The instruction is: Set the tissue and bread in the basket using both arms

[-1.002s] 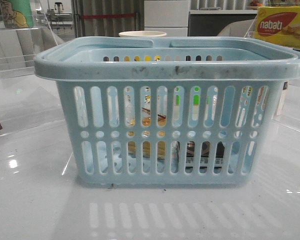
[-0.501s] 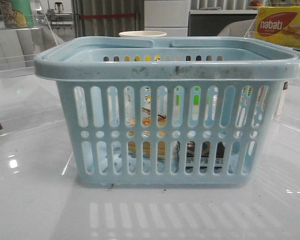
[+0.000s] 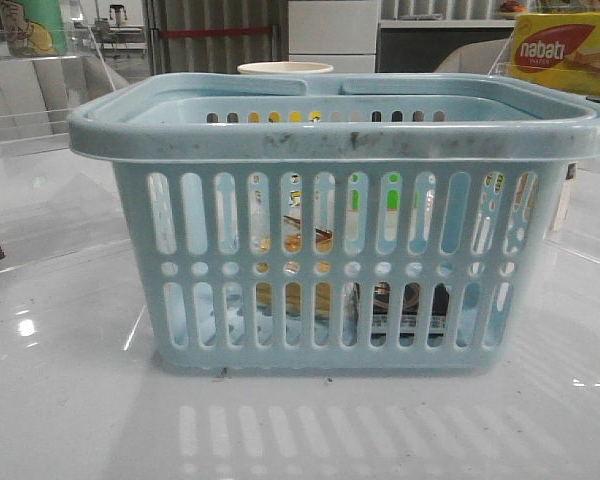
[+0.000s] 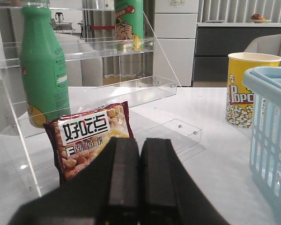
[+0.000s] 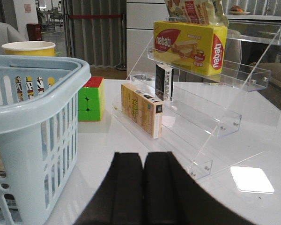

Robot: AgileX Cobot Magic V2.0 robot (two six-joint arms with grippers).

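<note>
Pale blue basket (image 3: 340,225) on the bench (image 3: 70,410), bread (image 3: 295,290) and tissue (image 3: 410,305) half-hidden behind its slots, left claw (image 4: 140,180) and right claw (image 5: 144,187) both closed, empty.

No change was seen in the front view between the earlier pictures and now. The basket (image 3: 342,225) was found at the same spot on the surface (image 3: 70,400), with the same tilt and outline. The golden-tan bread (image 3: 292,292) and the dark tissue packet (image 3: 412,305), glimpsed through the slots, were placed as before. The yellow box (image 3: 565,52) and the cup rim (image 3: 285,69) behind the basket were likewise unmoved. For the wrist views no earlier pictures were given, so no change could be judged there.
</note>
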